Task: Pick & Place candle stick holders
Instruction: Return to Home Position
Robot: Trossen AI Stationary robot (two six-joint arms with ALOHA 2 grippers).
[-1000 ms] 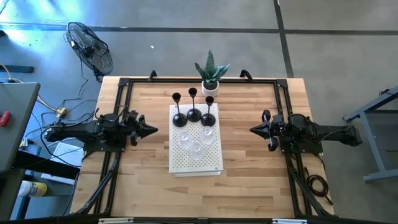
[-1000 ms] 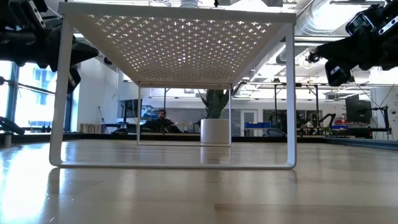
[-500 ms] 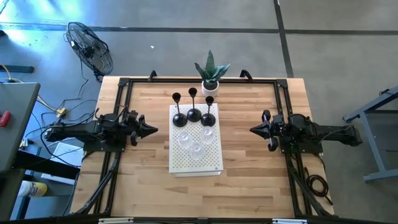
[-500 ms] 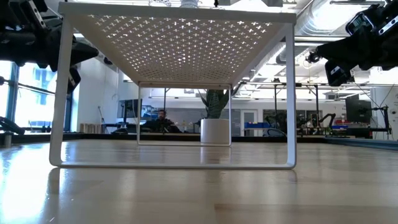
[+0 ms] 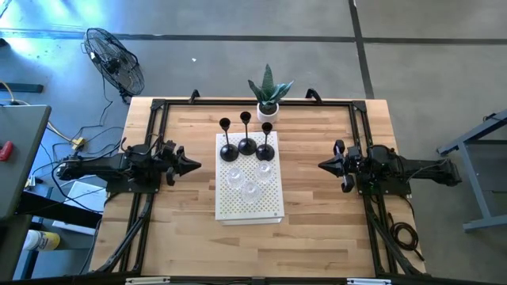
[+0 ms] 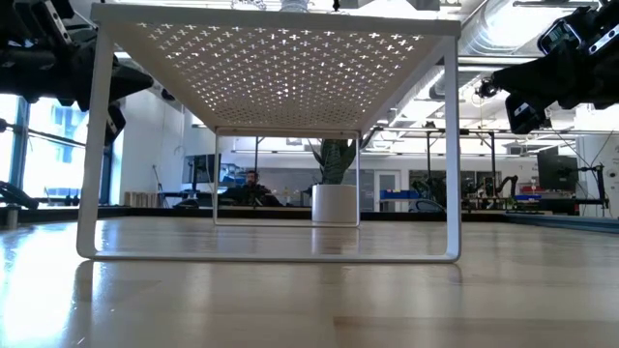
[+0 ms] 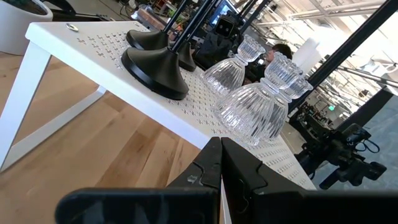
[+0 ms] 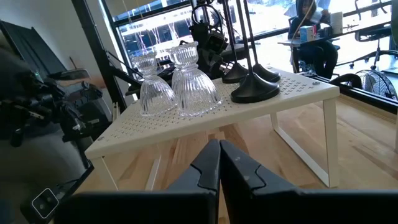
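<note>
shut tight with nothing between them, the jaws of the left gripper [image 5: 192, 165] and of the right gripper [image 5: 323, 165] point at each other across the light wooden table [image 5: 182, 229]. in its own wrist view each pair is pressed into a single dark wedge. both arms are held raised at the table's sides, which reads as a resting pose chosen to keep the fingers well apart from the goods.

midway between the two tips stands a white perforated metal shelf [image 5: 249, 204], its long side running crosswise to the line of the jaws. on its deck, just to one side of that line, sit three small clear ribbed glass candle holders [image 5: 250, 188] in a tight cluster, wide skirts down and narrow necks up. just to the other side stand three black candle stick holders with domed round bases [image 5: 247, 146] in a row, long axes upright, thin stems rising to small cups. sorted by kind like this, all six look placed, so the job seems finished. past the black row, off the shelf's end, a green plant in a white pot [image 5: 268, 111] stands on the table.
</note>
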